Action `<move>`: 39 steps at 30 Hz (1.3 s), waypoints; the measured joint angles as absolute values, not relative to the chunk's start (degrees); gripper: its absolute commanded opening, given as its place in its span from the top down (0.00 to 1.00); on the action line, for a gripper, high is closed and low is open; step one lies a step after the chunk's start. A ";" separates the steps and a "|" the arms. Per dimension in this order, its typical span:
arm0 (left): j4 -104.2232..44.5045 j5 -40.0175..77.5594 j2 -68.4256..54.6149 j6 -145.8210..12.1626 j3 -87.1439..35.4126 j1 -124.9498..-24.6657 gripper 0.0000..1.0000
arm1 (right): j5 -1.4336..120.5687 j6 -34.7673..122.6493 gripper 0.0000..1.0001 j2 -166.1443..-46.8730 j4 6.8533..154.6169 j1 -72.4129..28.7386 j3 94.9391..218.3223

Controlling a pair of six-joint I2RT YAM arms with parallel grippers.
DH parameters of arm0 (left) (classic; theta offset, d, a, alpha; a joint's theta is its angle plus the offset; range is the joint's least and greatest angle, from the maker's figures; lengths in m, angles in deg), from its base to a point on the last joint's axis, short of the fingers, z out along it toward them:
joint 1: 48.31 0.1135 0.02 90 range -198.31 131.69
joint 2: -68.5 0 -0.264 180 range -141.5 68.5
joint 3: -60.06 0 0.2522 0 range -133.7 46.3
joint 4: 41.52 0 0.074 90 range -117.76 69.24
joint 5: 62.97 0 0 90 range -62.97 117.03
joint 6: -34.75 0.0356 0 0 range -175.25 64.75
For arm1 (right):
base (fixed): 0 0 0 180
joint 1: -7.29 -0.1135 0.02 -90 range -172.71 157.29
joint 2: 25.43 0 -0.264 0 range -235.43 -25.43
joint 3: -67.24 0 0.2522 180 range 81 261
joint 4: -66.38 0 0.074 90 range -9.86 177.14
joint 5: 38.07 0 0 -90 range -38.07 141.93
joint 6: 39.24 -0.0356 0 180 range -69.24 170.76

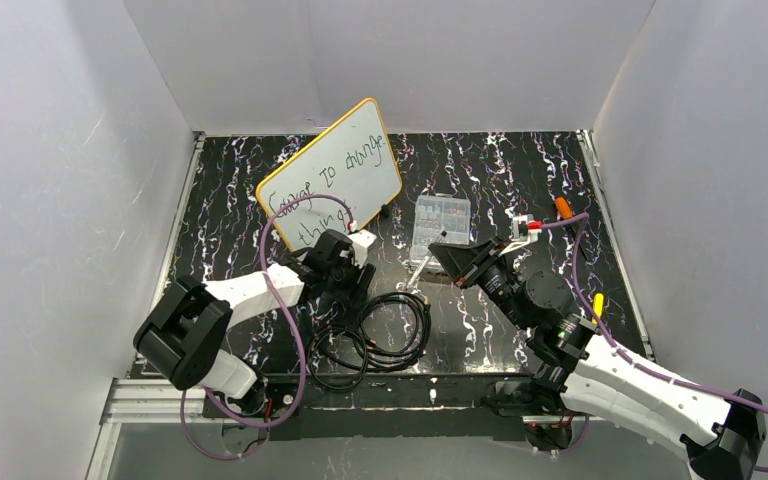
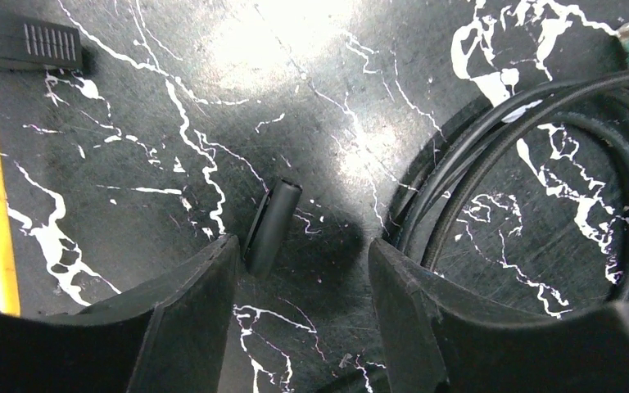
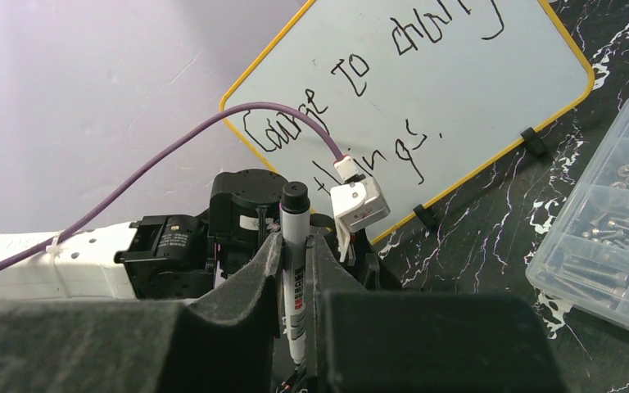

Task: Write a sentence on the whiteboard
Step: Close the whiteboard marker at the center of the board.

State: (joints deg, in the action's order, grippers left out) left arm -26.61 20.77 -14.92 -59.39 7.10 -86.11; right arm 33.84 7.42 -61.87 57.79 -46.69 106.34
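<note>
The whiteboard with its yellow-orange rim stands tilted at the back left; it also shows in the right wrist view. The sentence is in dark handwriting on two lines, roughly "Courage to change things". My right gripper is shut on a white marker with a black end, held away from the board's right side. My left gripper is open and low over the table in front of the board. A small dark cylindrical piece lies by its left finger.
A clear compartmented parts box with screws sits right of the board. Coiled black cable lies at the front, close to my left gripper's right finger. Black clips hold the board's lower rim. White walls enclose the table.
</note>
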 measured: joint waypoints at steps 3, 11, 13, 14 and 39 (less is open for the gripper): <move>-25.76 21.86 -14.92 -59.87 7.10 -87.01 0.45 | 33.86 7.42 0.99 -61.87 57.79 -46.69 106.34; -23.96 24.31 -14.72 -61.05 6.75 -88.40 0.53 | 33.86 7.38 0.99 -61.87 57.79 -46.69 106.32; -23.13 25.19 -14.87 -61.34 6.34 -88.40 0.54 | 33.86 7.38 0.99 -61.85 57.81 -46.69 106.30; -22.74 25.95 -15.11 -61.47 5.99 -88.43 0.56 | 33.86 7.40 0.99 -61.85 57.81 -46.69 106.30; -15.22 27.55 -6.39 -68.13 2.47 -91.64 1.00 | 28.90 7.47 0.99 -60.98 65.94 -46.69 106.30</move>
State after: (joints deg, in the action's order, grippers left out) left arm -15.22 27.55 -6.39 -68.13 2.47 -91.64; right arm 28.90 7.47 -60.98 65.94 -46.69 106.30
